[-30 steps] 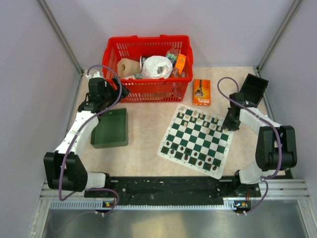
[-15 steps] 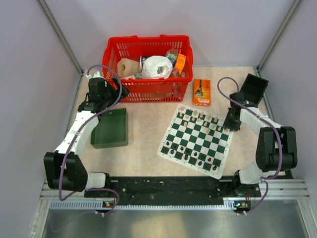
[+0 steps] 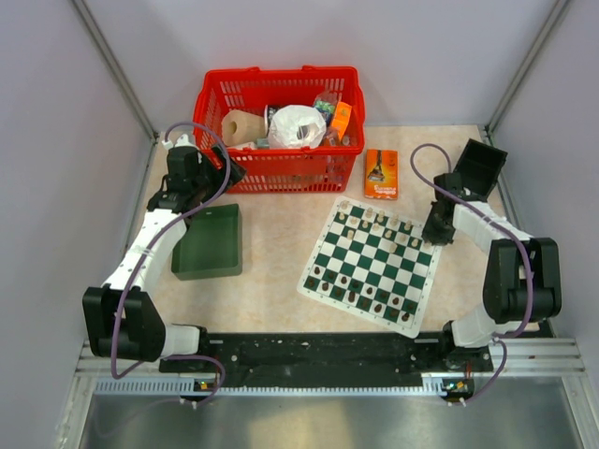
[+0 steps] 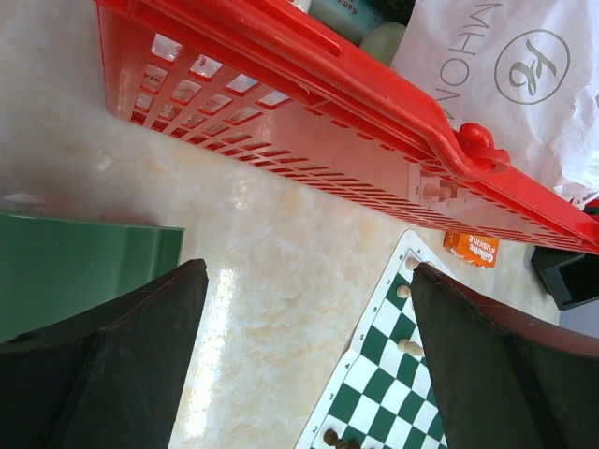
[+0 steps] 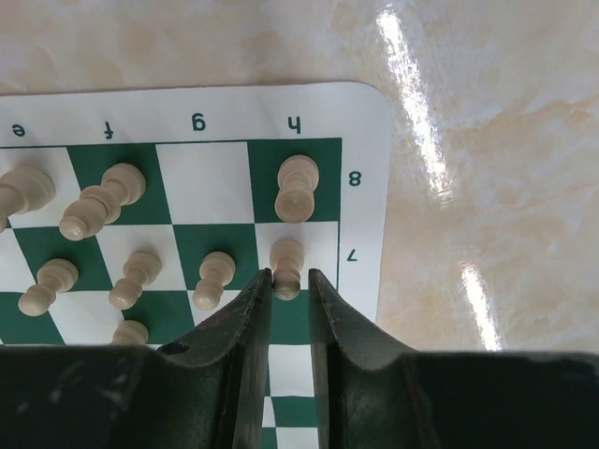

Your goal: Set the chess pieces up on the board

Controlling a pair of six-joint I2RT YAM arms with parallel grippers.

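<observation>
The board (image 3: 372, 258) is laid toward the right edge of the desk (image 3: 281, 245). The right pincer (image 5: 288, 281) is set narrow at the board's far right corner, with a cream pawn (image 5: 286, 265) lodged between the tips; whether it is gripped cannot be told. The left pincer (image 4: 304, 281) is held wide.

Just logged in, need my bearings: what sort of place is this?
Likely a lab robot cell: blank panel walls, aluminium frame posts, a staged tabletop with red basket and chess board.

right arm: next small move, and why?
Probably open the right gripper slightly and lift straight up. The cream pawn between its fingertips already stands upright on h7, in line with the neighbouring pawns on that rank. I can't tell whether the pads touch it, so release before rising.
</observation>
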